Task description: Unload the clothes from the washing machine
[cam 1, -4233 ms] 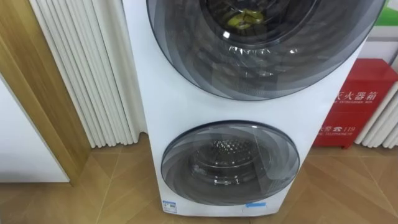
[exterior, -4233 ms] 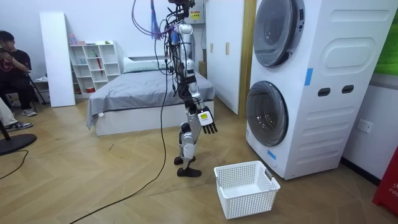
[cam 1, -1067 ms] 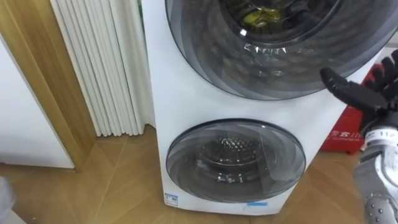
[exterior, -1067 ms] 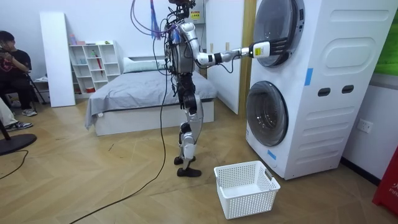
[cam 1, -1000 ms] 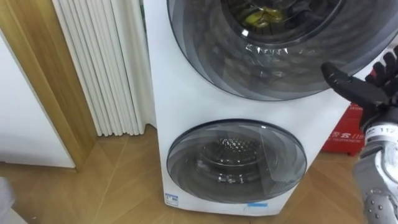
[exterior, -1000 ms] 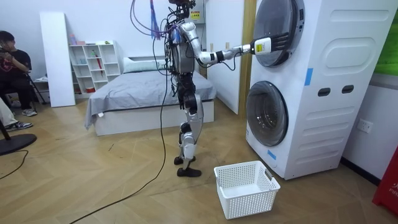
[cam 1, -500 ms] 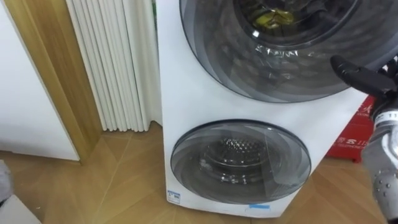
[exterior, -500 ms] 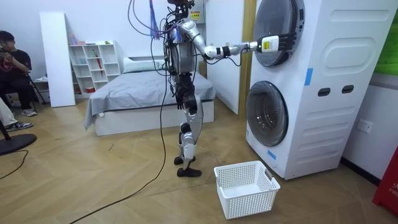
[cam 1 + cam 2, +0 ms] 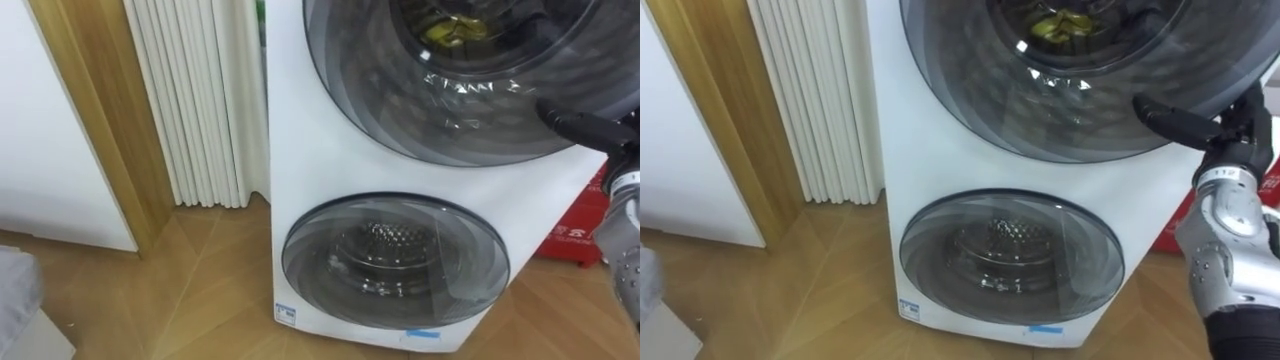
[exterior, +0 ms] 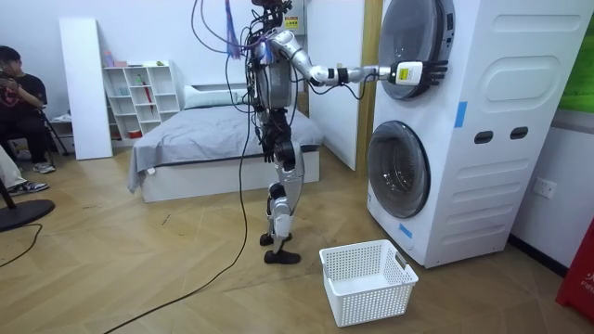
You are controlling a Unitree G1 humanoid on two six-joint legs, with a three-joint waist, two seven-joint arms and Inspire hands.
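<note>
One right hand [image 9: 1230, 135], nearest: raised to the right edge of the washing machine [image 9: 300, 150]. Its fingers are straight and spread, holding nothing, and its dark thumb [image 9: 1175, 120] reaches across the lower right rim of the upper door [image 9: 450, 110].

Two round, dark-glass doors on the machine's white front, one above the other, both closed. The lower door [image 9: 395, 260] shows a bare metal drum.

Some yellow-green clothes [image 9: 455, 30] lie inside the upper drum, behind the glass, near the top edge of the eye views.

One white ribbed panel [image 9: 200, 100] stands against the wall, just beside the machine's left edge.

One red box [image 9: 575, 225] sits on the floor past the machine's right edge.

Room view, near to far:
- One white basket [image 10: 371, 301] sits on the wooden floor in front of the lower door, with nothing seen inside it.
- The robot stands upright well back from the machine, right arm stretched out to the upper door.
- One bed [image 10: 213, 139] with a grey cover stands behind the robot.
- One white shelf [image 10: 139, 97] stands by the far wall.
- One person [image 10: 23, 102] sits at the room view's left edge.
</note>
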